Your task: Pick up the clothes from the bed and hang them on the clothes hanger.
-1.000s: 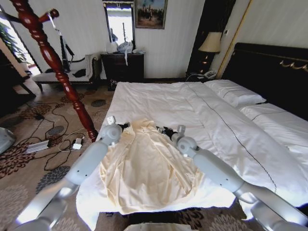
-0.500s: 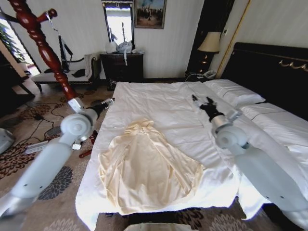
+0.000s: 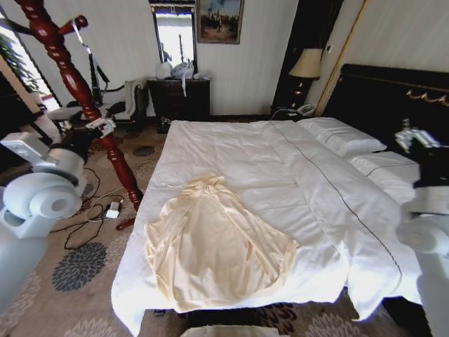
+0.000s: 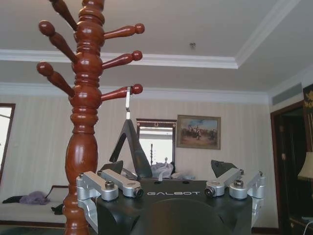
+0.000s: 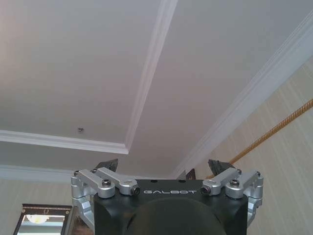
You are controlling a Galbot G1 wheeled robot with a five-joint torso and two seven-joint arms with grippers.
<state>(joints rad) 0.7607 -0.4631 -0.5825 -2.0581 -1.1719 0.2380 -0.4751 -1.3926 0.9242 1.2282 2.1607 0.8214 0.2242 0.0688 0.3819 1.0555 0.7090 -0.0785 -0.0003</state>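
Hotel-type bedroom, patterned carpet, cream striped walls. Left gripper [image 4: 172,172] is raised off the bed's left side, fingers spread wide with nothing between them, "GALBOT" printed in pale letters on its black body. Just past it in the left wrist view stands a reddish turned-wood coat stand [image 4: 83,127], and the clothes hanger [image 4: 128,147] dangles by its silvery hook from one of the pegs. Right gripper [image 5: 165,169] is up on the bed's right side by the dark headboard, also splayed open and empty, same GALBOT lettering, pointing at the ceiling. The clothes [image 3: 210,242], a cream shirt, lie flat on the near end of the bed [image 3: 280,161], well apart from both grippers
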